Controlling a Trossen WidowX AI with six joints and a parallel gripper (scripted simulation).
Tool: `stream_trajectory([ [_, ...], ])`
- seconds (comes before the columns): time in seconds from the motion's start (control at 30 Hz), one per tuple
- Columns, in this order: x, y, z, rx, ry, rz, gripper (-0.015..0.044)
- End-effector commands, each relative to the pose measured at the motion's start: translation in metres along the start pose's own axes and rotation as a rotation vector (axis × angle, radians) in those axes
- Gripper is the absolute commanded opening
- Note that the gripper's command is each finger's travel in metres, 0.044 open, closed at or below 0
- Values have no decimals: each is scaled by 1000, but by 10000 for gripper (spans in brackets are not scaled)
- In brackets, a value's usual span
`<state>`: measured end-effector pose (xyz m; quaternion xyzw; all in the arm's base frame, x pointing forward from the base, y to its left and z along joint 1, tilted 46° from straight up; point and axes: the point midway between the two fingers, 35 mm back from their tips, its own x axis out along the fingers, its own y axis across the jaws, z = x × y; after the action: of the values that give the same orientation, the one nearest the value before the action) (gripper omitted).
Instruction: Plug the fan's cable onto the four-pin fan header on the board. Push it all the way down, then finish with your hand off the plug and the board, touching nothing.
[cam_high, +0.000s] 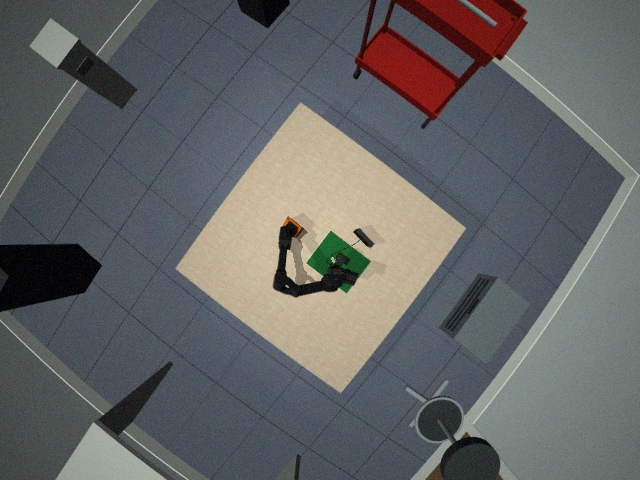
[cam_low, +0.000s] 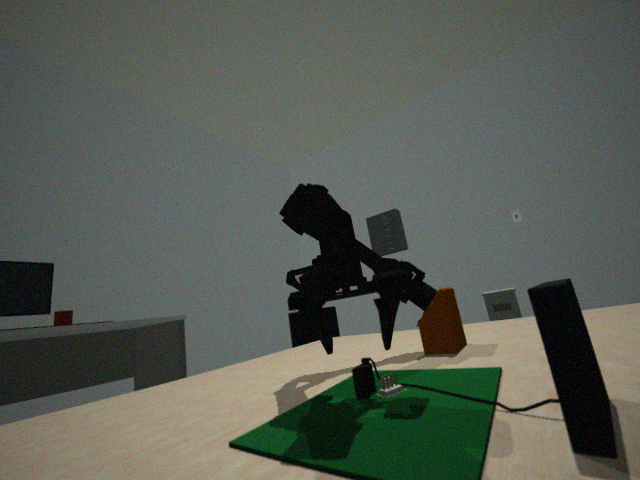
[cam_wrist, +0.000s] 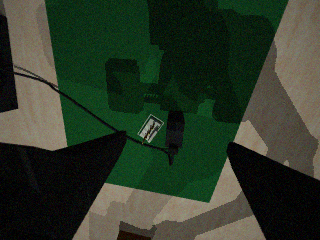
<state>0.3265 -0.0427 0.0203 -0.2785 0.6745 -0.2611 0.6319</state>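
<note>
The black plug (cam_low: 363, 381) (cam_wrist: 175, 128) stands upright on the green board (cam_low: 444, 439) (cam_wrist: 195, 189), beside the white four-pin header (cam_low: 391, 390) (cam_wrist: 150, 128) and not on it. The header's pins are bare. A thin black cable (cam_low: 454, 394) (cam_wrist: 82, 107) runs from the plug's top past the header to the black fan (cam_low: 573, 366) (cam_wrist: 7, 70), which stands beside the board. My gripper (cam_low: 358, 351) (cam_wrist: 175, 141) is wide open and empty, pointing down above the board. In the wrist view the plug appears between the two fingertips, below them.
The orange arm base (cam_high: 291, 225) (cam_low: 443, 325) stands on the pale table top (cam_high: 289, 155) at the board's far side. The cable crosses the board's edge toward the fan. A red cart (cam_high: 408, 72) stands on the floor beyond the table.
</note>
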Motion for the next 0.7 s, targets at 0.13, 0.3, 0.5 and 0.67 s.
stream_trajectory([
  [0.13,8,1,1,-9,-11,-6,440],
  [0.3,16,1,2,-9,-11,-6,440],
  [0.5,26,1,2,-9,-11,-6,440],
  [0.67,34,1,2,-9,-11,-7,440],
])
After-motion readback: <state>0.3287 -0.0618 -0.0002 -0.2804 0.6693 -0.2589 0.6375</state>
